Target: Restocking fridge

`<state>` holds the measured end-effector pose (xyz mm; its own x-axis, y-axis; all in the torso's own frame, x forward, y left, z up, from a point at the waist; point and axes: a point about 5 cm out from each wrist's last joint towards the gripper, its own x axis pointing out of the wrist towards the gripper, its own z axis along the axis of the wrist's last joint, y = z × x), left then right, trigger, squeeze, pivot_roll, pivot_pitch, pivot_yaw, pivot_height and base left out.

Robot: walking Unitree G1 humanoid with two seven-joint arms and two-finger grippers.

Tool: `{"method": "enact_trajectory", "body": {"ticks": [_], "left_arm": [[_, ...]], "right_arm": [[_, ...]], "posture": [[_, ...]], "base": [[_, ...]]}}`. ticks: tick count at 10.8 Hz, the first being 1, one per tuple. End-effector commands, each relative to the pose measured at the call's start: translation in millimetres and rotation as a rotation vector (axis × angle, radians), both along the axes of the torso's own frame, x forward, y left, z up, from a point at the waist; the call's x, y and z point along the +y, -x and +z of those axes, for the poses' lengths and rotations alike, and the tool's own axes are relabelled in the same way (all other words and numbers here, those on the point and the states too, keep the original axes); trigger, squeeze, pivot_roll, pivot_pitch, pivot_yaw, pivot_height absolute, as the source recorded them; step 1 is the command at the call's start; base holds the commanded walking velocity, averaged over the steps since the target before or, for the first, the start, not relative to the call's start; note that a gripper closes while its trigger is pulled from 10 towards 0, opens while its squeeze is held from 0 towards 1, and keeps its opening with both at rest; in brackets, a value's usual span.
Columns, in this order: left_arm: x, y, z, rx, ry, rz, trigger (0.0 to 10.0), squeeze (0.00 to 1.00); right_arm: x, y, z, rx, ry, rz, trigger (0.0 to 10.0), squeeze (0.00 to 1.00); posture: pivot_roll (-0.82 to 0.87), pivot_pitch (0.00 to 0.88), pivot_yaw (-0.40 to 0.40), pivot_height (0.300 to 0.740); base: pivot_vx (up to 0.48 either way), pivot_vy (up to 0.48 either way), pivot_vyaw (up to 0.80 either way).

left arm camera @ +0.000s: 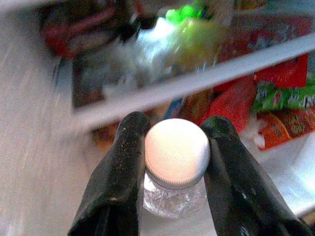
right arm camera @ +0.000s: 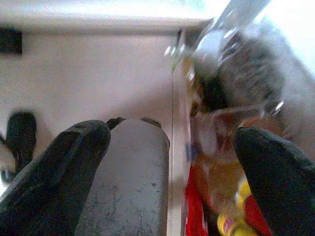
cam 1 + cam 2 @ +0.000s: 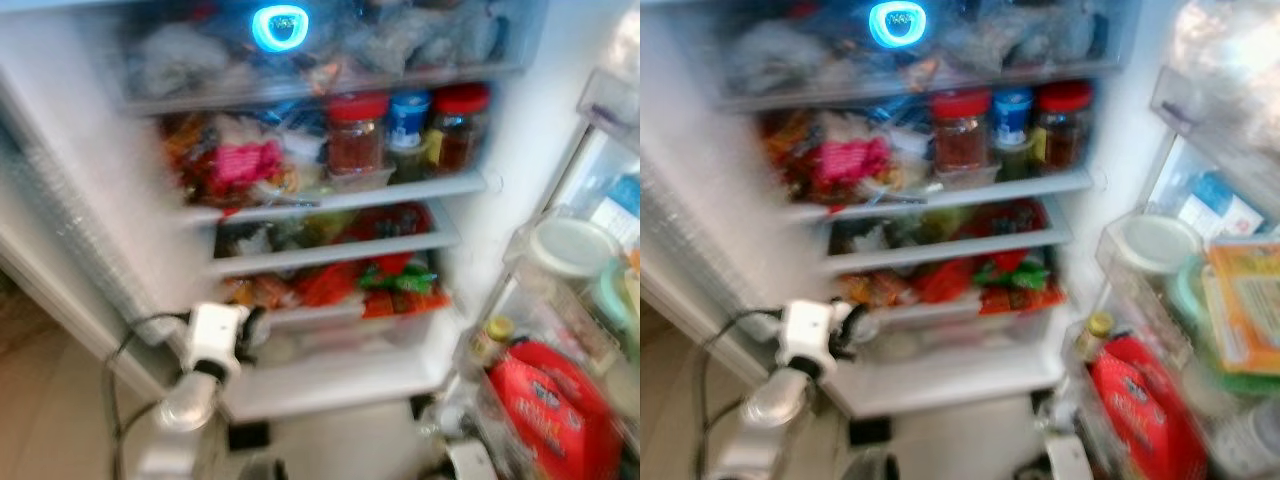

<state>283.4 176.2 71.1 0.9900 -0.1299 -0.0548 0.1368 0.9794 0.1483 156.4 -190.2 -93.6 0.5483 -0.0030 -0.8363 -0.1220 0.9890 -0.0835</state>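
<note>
A clear plastic bottle with a smooth white ribbed-edge cap sits clamped between the left gripper's matte black fingers, low at the open fridge's bottom shelf. The head views add red-lidded glass jars on a higher shelf and a red pouch in the door. The right gripper is spread wide near the door's contents.

You see a pale tiled floor at lower left | a blue-white lamp glows up top | daylight is soft, the picture blurred.
</note>
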Motion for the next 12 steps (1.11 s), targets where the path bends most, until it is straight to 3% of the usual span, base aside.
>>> {"method": "enact_trajectory", "body": {"ticks": [1,4,7,8,10,11,12], "left_arm": [[-9.0,-1.8,4.5,-0.018,0.016,-0.024,10.0,0.00],[-11.1,-2.4,8.9,-0.033,0.001,-0.046,10.0,0.00],[-13.0,-2.4,14.5,-0.061,-0.088,-0.076,10.0,0.00],[-12.0,-2.5,17.7,-0.070,-0.189,-0.091,10.0,0.00],[-0.3,-4.9,18.9,-0.045,-0.567,-0.079,10.0,0.00],[-1.0,-1.6,19.2,-0.103,-0.853,-0.186,10.0,0.00],[-2.6,1.3,13.9,-0.104,-0.885,-0.240,10.0,0.00]], "right_arm": [[1.5,34.5,-13.7,0.138,-0.011,-0.003,10.0,0.00],[1.9,34.4,-13.7,0.142,-0.009,0.008,10.0,0.00],[2.7,34.7,-13.9,0.144,-0.012,0.019,10.0,0.00],[3.3,34.8,-14.0,0.146,-0.016,0.022,10.0,0.00],[3.9,34.8,-14.1,0.148,-0.020,0.026,10.0,0.00],[4.7,34.9,-14.2,0.149,-0.021,0.033,10.0,0.00],[5.2,34.7,-14.2,0.150,-0.021,0.035,10.0,0.00]], "posture": [[-0.11,0.049,0.067,0.641],[-0.11,0.052,0.068,0.641],[-0.11,0.054,0.072,0.641],[-0.11,0.055,0.073,0.641],[-0.11,0.057,0.075,0.641],[-0.10,0.057,0.076,0.641],[-0.10,0.058,0.079,0.641]], "base": [[0.285,0.000,0.00],[0.290,0.000,0.00],[0.294,0.000,0.00],[0.304,0.000,0.00],[0.306,0.000,0.00],[0.270,0.000,0.00],[0.274,0.000,0.00]]}}
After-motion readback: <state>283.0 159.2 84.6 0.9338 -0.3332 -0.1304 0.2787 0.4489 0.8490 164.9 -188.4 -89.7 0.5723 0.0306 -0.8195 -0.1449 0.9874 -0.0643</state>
